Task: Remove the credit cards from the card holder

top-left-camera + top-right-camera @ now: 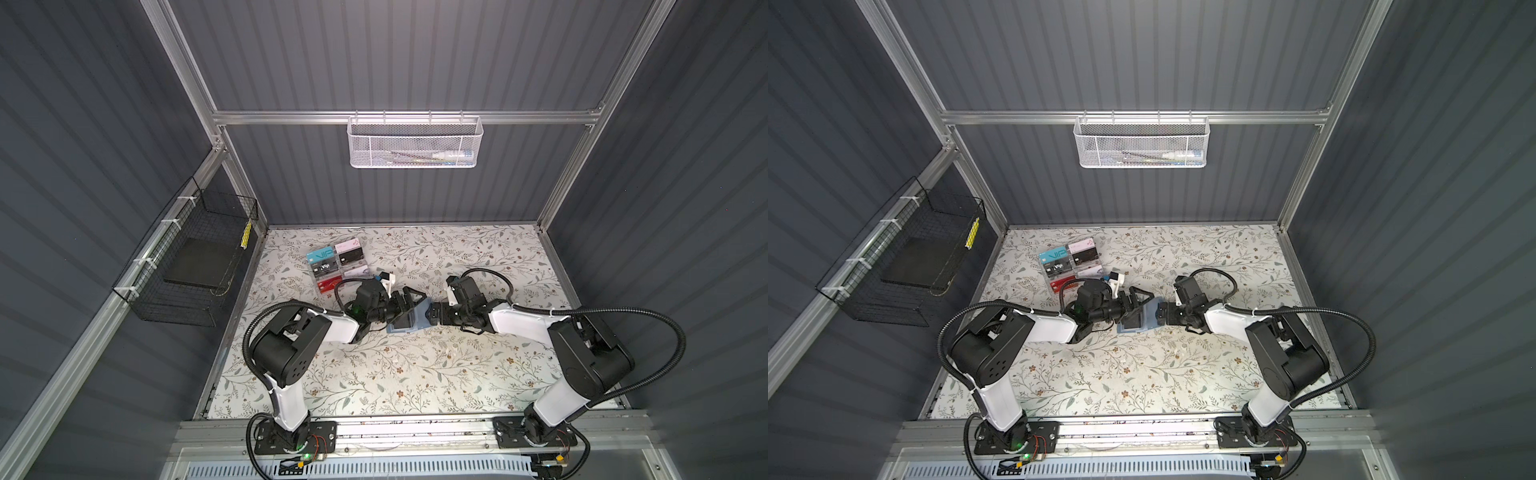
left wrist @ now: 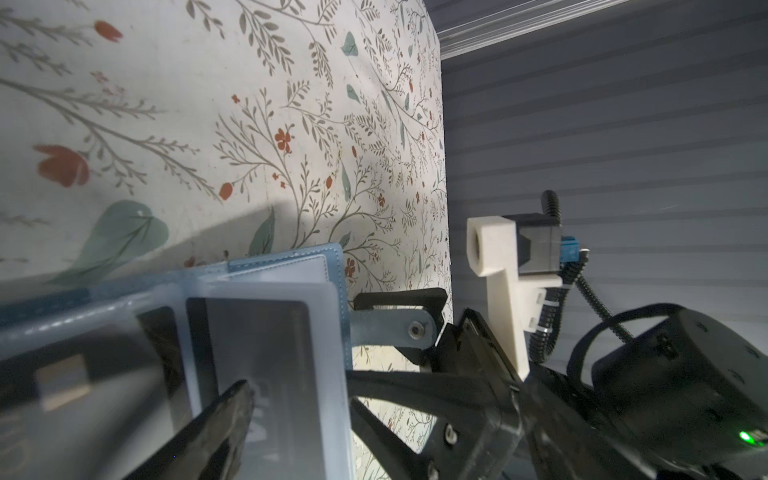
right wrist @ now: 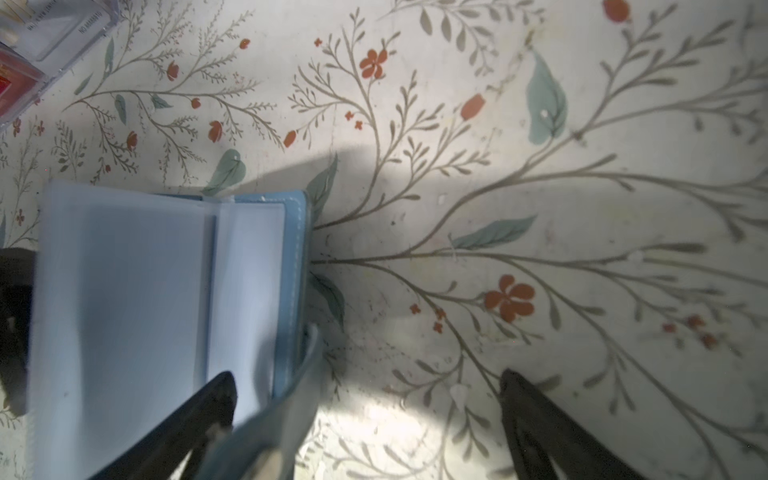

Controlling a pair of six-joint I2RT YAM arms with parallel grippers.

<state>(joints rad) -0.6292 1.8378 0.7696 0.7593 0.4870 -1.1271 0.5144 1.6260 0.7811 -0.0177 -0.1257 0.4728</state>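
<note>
The slate-blue card holder (image 1: 417, 325) (image 1: 1148, 322) lies open mid-table between both grippers. In the left wrist view its translucent sleeves (image 2: 266, 286) show a black credit card (image 2: 270, 345) inside, faint white lettering on it. My left gripper (image 1: 409, 305) (image 2: 374, 415) is open, one finger (image 2: 226, 415) over that sleeve. My right gripper (image 1: 434, 318) (image 3: 368, 395) is open too, straddling the holder's edge. One of its fingers (image 3: 216, 399) is over the pages (image 3: 124, 311). The snap tab (image 3: 291, 399) lies between its fingers. Neither gripper holds anything.
A clear acrylic rack of coloured cards (image 1: 338, 268) (image 1: 1071, 266) (image 3: 25, 50) stands behind and left of the holder. A black wire basket (image 1: 187, 266) hangs on the left wall, a white mesh basket (image 1: 413, 141) on the back rail. Floral tablecloth (image 1: 415, 374) covers the table.
</note>
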